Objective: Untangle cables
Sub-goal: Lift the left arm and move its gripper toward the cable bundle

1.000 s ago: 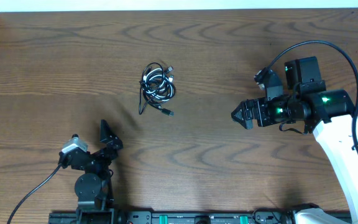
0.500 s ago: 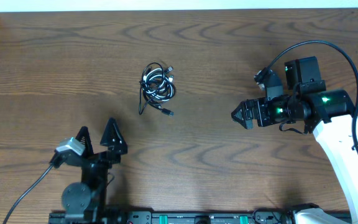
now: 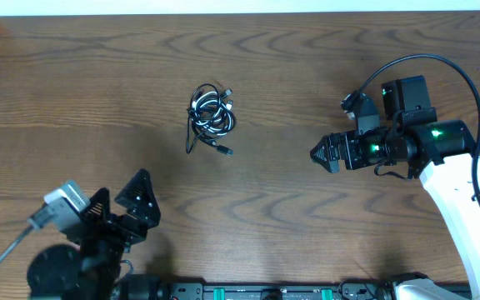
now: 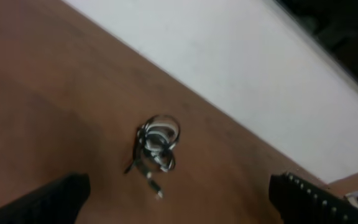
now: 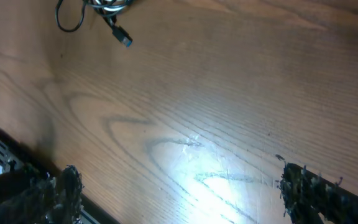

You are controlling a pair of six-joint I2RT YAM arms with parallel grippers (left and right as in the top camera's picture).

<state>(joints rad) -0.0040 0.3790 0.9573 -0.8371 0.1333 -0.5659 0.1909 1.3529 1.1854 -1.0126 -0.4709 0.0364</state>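
Since the cables (image 3: 211,117) lay as one knotted bundle, untouched on the wooden surface (image 3: 307,67), the left gripper (image 3: 122,202) and the right gripper (image 3: 323,154) both stood spread wide and empty — apparently readied for a first grab — the left with the bundle well ahead of it, the right well apart off to the bundle's side.
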